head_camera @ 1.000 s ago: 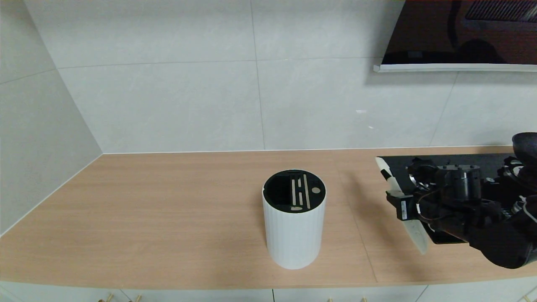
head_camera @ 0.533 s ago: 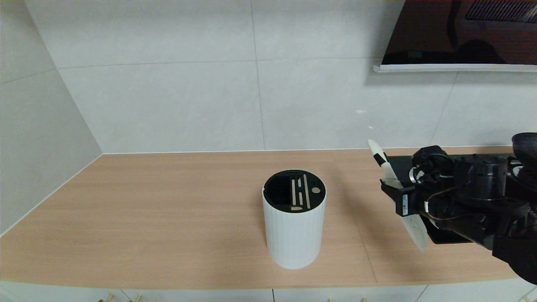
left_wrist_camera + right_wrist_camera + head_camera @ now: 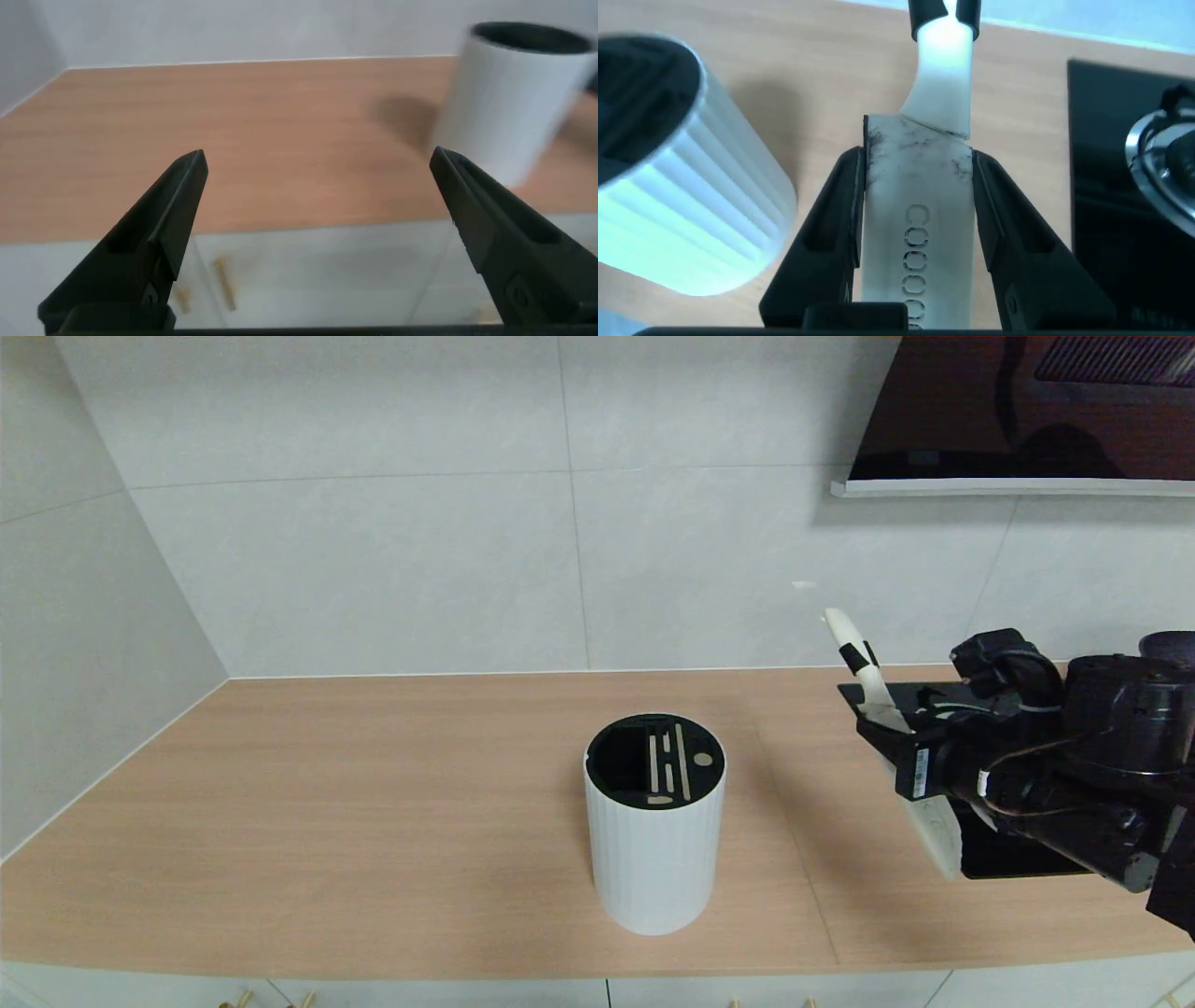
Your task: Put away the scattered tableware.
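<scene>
Knife (image 3: 937,829) – white, with a black band on its handle – hangs tilted above the right part of the desk (image 3: 373,803), handle end up and far, the other end down and near. The right pincer (image 3: 901,756) is clamped on its middle, one finger on each narrow edge. Just behind it lies a black cooktop (image 3: 1027,695). To the left, well apart, a white ribbed holder (image 3: 655,840) stands upright on the desk, its dark top cut with slots. The left pincer (image 3: 316,163) hovers off the near desk edge – fingers spread apart, holding nothing.
</scene>
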Controlling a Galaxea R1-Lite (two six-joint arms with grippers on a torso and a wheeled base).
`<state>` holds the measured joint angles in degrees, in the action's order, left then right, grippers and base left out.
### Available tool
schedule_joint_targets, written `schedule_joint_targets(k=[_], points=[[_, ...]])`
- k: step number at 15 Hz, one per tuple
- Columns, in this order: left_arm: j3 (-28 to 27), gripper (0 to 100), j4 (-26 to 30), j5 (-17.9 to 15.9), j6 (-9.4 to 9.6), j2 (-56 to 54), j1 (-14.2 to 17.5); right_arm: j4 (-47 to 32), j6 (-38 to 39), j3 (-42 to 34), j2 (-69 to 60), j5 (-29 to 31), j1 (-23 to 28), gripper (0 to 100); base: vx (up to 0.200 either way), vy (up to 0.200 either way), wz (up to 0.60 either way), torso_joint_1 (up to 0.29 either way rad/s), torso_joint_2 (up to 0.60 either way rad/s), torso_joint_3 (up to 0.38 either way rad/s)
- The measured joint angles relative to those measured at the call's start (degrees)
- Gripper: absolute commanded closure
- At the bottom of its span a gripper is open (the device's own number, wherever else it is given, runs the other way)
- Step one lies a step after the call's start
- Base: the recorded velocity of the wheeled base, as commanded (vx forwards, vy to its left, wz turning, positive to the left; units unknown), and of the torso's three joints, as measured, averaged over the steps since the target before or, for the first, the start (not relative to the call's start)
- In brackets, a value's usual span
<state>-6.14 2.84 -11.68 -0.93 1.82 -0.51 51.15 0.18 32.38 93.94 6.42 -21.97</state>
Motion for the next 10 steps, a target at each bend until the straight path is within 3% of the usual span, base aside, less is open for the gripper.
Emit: schedule_joint_targets(k=[6,8,10], points=[[-15.59,0,1.51,-10.63,-0.33,22.02,-1.57,0.05,0.79,0.11,-2.05,0.00,-0.33,100,0.000,0.000,0.00,0.000,0.00,0.000],[-21.31,0,-0.71,-14.86,-0.22,32.33,-2.43,0.02,0.88,0.22,-2.11,0.04,-0.33,100,0.000,0.000,0.00,0.000,0.00,0.000],[-26.21,0,-6.56,-17.25,-0.41,43.19,-4.91,0.00,1.51,0.39,-2.07,0.06,-0.33,100,0.000,0.000,0.00,0.000,0.00,0.000]])
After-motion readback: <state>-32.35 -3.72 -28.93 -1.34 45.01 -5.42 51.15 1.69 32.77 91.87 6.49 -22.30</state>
